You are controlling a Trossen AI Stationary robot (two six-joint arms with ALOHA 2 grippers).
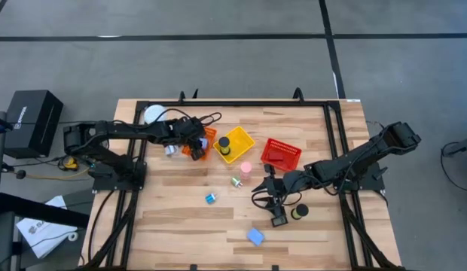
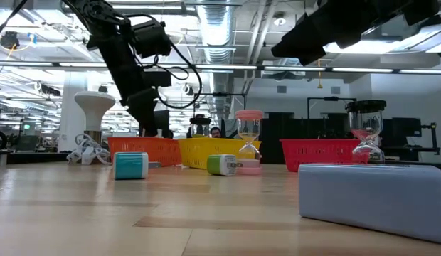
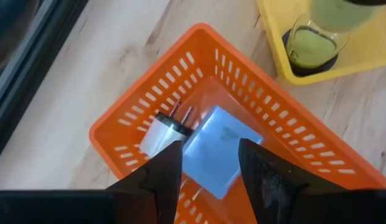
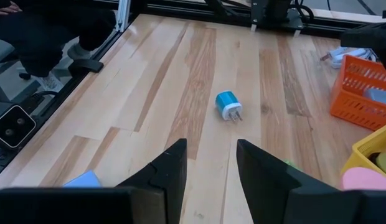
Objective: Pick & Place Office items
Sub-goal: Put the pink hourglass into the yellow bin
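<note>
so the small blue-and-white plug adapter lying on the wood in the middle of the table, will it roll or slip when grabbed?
The small blue-and-white plug adapter looks rigid and probably light. It lies on its side with its metal prongs sticking out, which should stop it rolling far if nudged. Its rounded, smooth-looking body may slip between narrow fingers, so gripping across the flatter faces seems safer. Nothing touches it on the wooden table.

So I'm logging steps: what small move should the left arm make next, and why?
Probably lift the left tool straight up out of the orange basket. Its fingers stand apart over a light-blue block and a white plug that lie on the basket floor, so nothing looks held.
</note>
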